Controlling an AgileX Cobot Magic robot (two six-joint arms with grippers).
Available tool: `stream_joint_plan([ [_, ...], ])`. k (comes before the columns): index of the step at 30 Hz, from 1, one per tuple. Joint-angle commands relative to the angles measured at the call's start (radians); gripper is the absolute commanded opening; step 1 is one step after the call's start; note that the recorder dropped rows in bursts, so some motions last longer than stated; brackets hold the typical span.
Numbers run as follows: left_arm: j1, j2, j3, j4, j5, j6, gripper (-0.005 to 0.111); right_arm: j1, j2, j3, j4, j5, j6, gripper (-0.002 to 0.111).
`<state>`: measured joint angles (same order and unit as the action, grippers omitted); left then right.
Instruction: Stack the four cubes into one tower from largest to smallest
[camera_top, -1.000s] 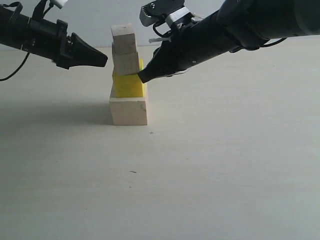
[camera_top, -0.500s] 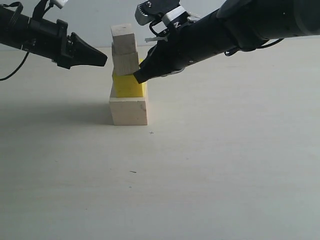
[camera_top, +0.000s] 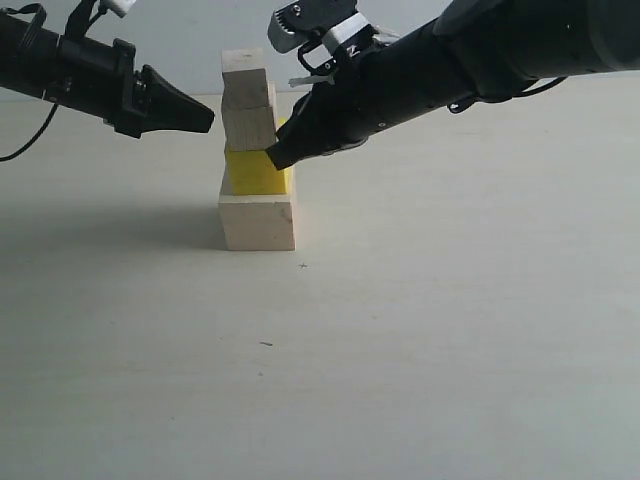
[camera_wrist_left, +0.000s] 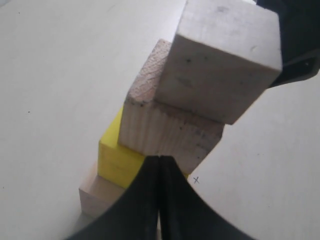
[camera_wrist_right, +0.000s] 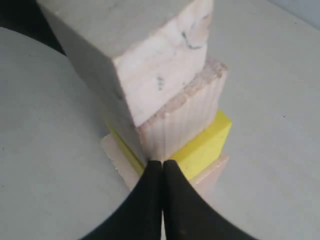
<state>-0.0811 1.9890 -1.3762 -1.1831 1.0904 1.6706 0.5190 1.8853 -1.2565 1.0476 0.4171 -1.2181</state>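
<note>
The tower stands on the table: large pale wood cube (camera_top: 257, 222) at the bottom, yellow cube (camera_top: 256, 171) on it, medium wood cube (camera_top: 249, 127) above, small wood cube (camera_top: 246, 78) on top. The upper two sit a little to the left of the yellow one. My right gripper (camera_top: 274, 159) is shut and empty, its tip against the right lower edge of the medium cube (camera_wrist_right: 180, 120). My left gripper (camera_top: 208, 119) is shut and empty, its tip a short gap left of the medium cube (camera_wrist_left: 170, 132). The small cube (camera_wrist_left: 225, 55) fills the top of both wrist views.
The pale table (camera_top: 420, 330) spreads around the tower, with a small dark mark (camera_top: 303, 266) just in front of it and another speck (camera_top: 266, 344) nearer the camera. A pale wall runs along the back.
My right gripper has slid left along the yellow cube's top to the medium cube. The upper two cubes have shifted a little left. The left gripper has stayed put.
</note>
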Motion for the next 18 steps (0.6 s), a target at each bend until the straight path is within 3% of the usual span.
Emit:
stream_joint_plan([
  [1,0.001,0.001,0.003,-0.007,-0.004,-0.004,0.000,-0.004,-0.007,-0.007,-0.010,-0.031,-0.011,0.000],
  [7,0.001,0.001,0.003,-0.007,-0.004,-0.004,0.000,-0.004,-0.082,-0.007,-0.011,-0.090,-0.009,0.000],
  [18,0.001,0.001,0.003,-0.007,-0.004,-0.004,0.000,-0.004,-0.094,-0.007,-0.011,-0.028,-0.011,0.000],
])
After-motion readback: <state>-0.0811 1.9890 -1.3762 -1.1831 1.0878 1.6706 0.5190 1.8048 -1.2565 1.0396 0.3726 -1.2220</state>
